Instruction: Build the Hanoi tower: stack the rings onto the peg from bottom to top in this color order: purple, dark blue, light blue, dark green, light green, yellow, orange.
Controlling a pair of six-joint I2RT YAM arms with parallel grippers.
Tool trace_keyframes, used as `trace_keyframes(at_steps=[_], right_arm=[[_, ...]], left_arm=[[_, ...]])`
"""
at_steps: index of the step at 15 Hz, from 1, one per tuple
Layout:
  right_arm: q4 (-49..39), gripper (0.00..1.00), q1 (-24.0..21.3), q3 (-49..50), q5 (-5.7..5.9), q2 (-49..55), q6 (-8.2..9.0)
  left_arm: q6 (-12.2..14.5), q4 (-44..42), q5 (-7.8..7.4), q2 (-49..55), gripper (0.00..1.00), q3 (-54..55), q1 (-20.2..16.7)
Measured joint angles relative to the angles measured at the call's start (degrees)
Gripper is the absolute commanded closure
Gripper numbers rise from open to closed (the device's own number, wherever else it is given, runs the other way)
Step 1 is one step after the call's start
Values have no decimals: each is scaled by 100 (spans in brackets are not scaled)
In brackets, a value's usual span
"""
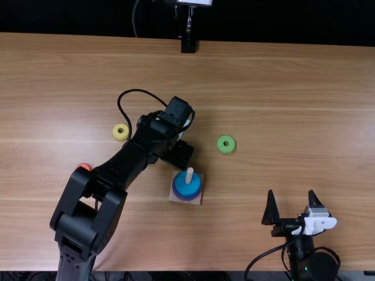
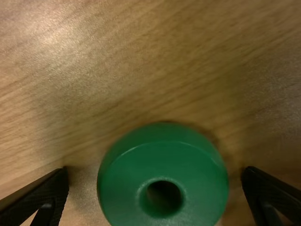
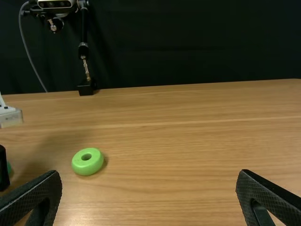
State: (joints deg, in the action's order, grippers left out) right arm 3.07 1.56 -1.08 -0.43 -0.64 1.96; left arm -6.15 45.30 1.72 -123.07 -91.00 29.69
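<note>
Jaws stand apart on both sides: your left gripper [image 1: 179, 153], just beyond the peg [image 1: 189, 175], has the dark green ring [image 2: 162, 176] between its fingers, ungripped, while your right gripper [image 1: 292, 208] is empty, right of the peg and nearer you. You have the light blue ring [image 1: 183, 188] on the peg, with the light green ring [image 1: 220, 144] beyond it to the right, and the yellow ring [image 1: 116, 132] and orange ring [image 1: 85, 166] to its left.

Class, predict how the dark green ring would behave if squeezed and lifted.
The dark green ring looks thick-walled, so it should feel stiff. Its smooth, curved side might slip if gripped off-centre. Lying flat, it would probably slide rather than roll if nudged.
</note>
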Motion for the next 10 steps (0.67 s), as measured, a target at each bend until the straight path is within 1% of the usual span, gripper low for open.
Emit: trace_keyframes(at_steps=[4,5,6,10], right_arm=[[-4,0,0,0,0,0,2],[-2,0,0,0,0,0,4],[-4,0,0,0,0,2,2],[-4,0,0,0,0,0,0]], left_arm=[[-4,2,-2,0,0,0,0],[-4,0,-2,0,52,0,0],[-4,-42,0,0,100,0,-2],[-2,-31,22,-9,100,0,0]])
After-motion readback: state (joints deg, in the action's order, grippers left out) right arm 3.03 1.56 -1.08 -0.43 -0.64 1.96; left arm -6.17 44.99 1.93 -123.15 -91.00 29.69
